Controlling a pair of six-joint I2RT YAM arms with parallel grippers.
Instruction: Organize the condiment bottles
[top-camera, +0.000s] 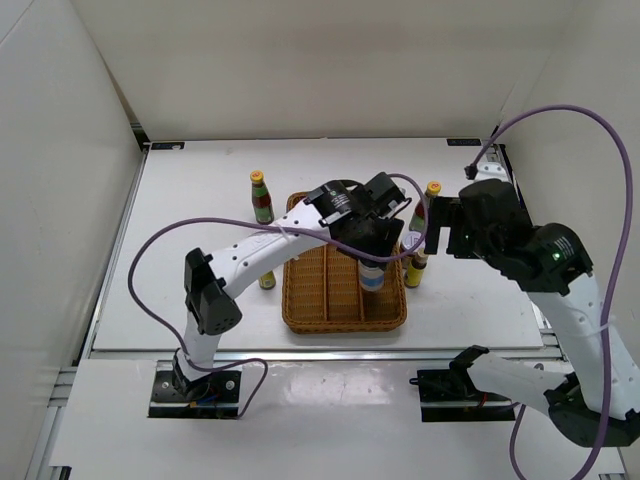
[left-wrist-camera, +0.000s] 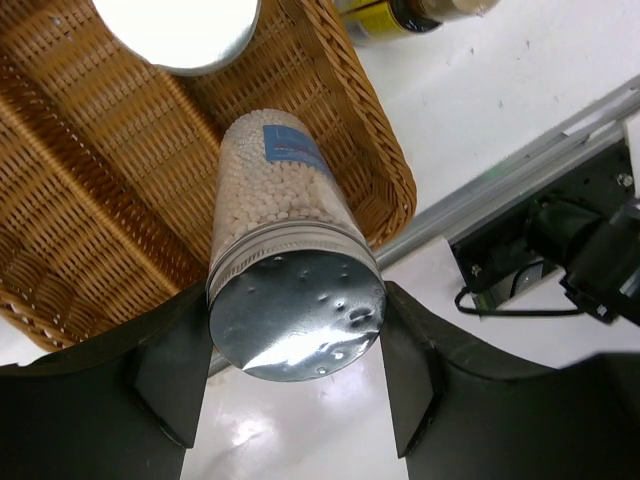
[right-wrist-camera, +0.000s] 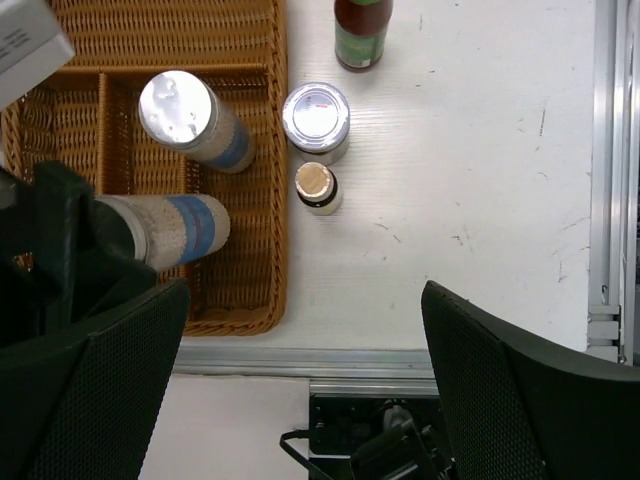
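left fingers clamp silver-topped cylinder inside tray; right fingers wide, empty

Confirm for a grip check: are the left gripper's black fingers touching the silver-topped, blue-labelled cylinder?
Touching. Left wrist view: both black fingers press the silver-topped cylinder at its lid, no gap.
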